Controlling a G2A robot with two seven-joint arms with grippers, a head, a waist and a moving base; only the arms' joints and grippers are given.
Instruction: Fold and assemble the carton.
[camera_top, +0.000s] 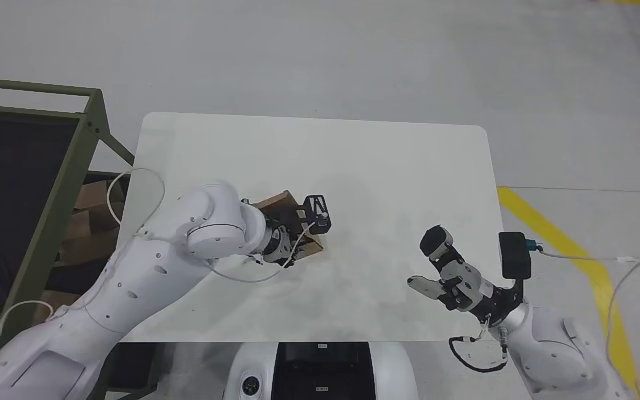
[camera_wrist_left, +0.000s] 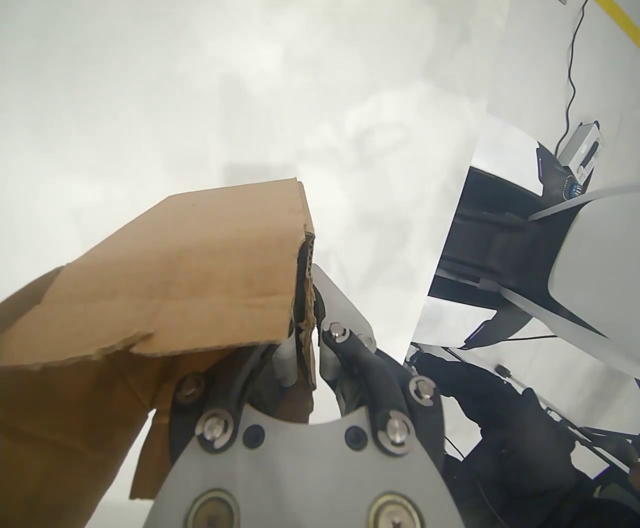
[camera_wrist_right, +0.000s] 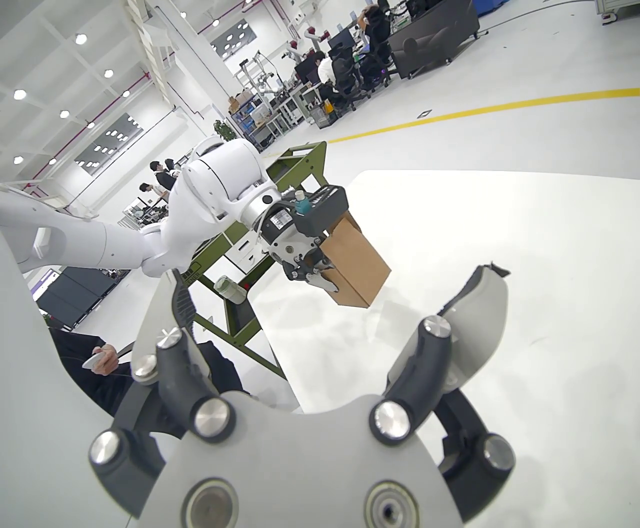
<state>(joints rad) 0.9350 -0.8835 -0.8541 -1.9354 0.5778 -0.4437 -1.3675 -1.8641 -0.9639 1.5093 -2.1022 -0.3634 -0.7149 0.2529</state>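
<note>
- White table stands on a pale grey floor crossed by a yellow line.
- Brown carton hangs tilted over the table's left half, its long axis sloping down toward the tabletop.
- Left gripper: jaws pinch the carton's wall edge.
- Right gripper, over the table's near right corner: jaws spread wide.
- Green cart, just off the table's left edge, holds cardboard.

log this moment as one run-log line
left pincer: shut on carton edge | right pincer: open, empty, apart from carton | carton: over table, flap loose | stage: assembly unfinished
</note>
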